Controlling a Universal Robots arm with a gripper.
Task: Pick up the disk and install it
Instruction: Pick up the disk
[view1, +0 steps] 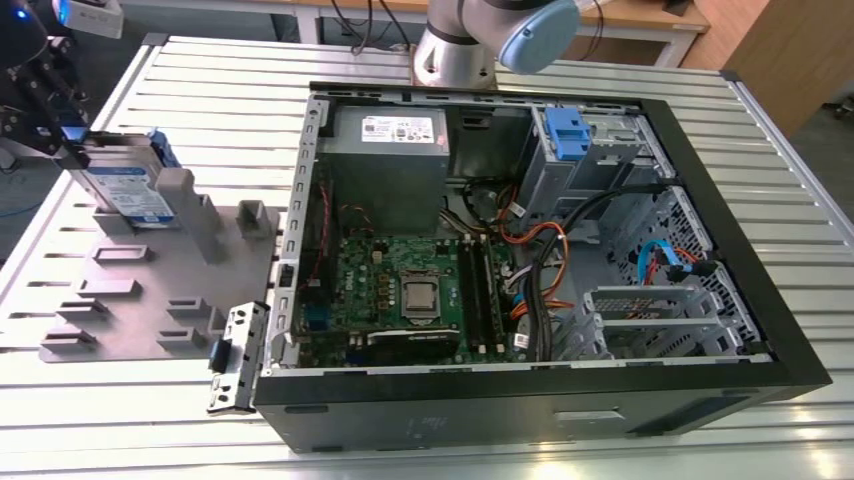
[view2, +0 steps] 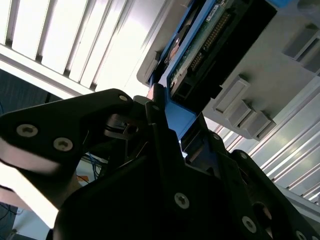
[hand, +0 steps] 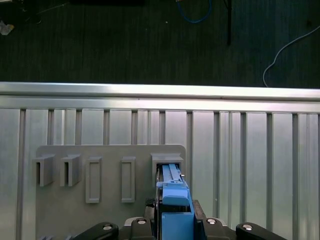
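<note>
Gripper (view1: 70, 145): at the far-left corner of the table (view1: 214, 90), on the exterior view's left. It is down over the top of the disk (view1: 131, 185).

Gripper state: narrowed to the disk's thickness and clamped on it. In the second wrist view the two black fingers (view2: 165, 150) sit on either side of the blue end rail with no gap showing on either side. In the first wrist view the same blue rail runs straight out from between the finger bases.

Disk: stands on edge, upright, with the white-and-blue label facing the near side of the exterior view. Its top end is inside the gripper (hand: 175, 210) and its lower end is at a slot of the grey holder plate (view1: 134, 290). Whether the lower edge sits in the slot or has just cleared it cannot be told. The second wrist view shows the disk's (view2: 210, 35) green circuit board side and connector row.

Surroundings: the holder plate lies flat on the slatted table and carries several other raised slots and posts. The open computer case (view1: 747, 330) lies to its right, well apart from the disk. Inside the case are the grey power-supply box (view1: 387, 150), the motherboard (view1: 400, 290) and, at the far right, a blue latch (view1: 566, 135) on a metal cage.
</note>
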